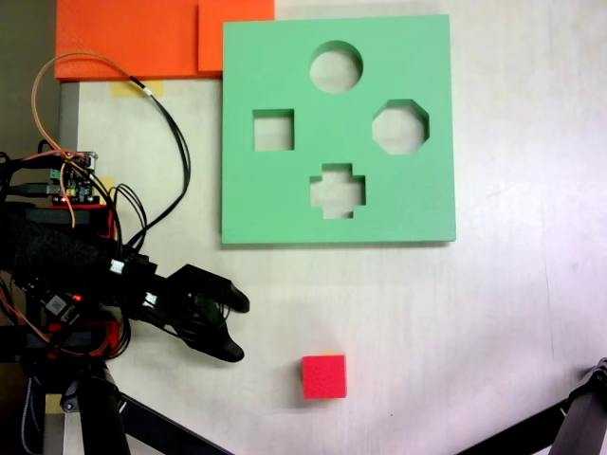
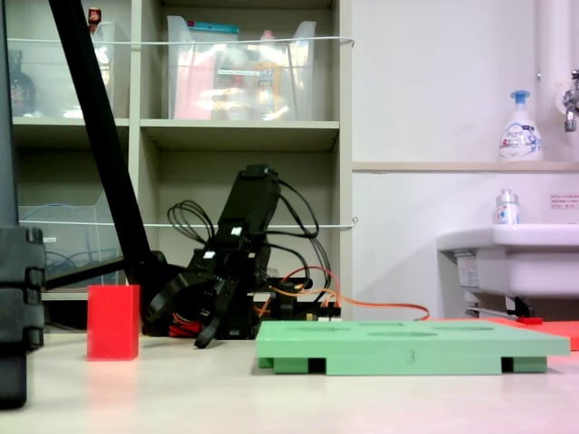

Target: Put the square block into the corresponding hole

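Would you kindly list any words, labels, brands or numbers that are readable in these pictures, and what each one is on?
None can be read.
White pump bottle with blue cap: blue label, too blurred.
Small white notice on the wall: print too small.
Red foam cube and green foam board: no text.

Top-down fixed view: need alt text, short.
A red foam cube sits on the pale table, apart from the black gripper, whose jaws are open. Above lies a green board with round, square, octagonal and cross cutouts.
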You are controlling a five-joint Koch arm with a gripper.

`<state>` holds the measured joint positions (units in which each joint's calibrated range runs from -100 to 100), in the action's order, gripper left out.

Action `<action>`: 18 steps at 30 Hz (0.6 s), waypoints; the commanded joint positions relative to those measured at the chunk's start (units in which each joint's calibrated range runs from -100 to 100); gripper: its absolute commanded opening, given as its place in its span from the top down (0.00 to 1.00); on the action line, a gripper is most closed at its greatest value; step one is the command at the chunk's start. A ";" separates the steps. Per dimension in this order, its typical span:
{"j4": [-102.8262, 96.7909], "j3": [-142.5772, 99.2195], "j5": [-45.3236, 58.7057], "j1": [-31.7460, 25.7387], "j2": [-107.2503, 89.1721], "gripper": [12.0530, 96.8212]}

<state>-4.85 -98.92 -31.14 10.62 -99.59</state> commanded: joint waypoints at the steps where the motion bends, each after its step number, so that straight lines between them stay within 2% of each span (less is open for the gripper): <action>1: 6.53 -1.08 -0.68 -0.20 -0.41 0.59; 9: 10.86 -1.08 -2.10 -3.17 -0.41 0.60; 18: 49.48 25.44 -12.84 -9.62 -0.41 0.60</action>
<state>33.82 -77.76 -42.12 1.73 -99.45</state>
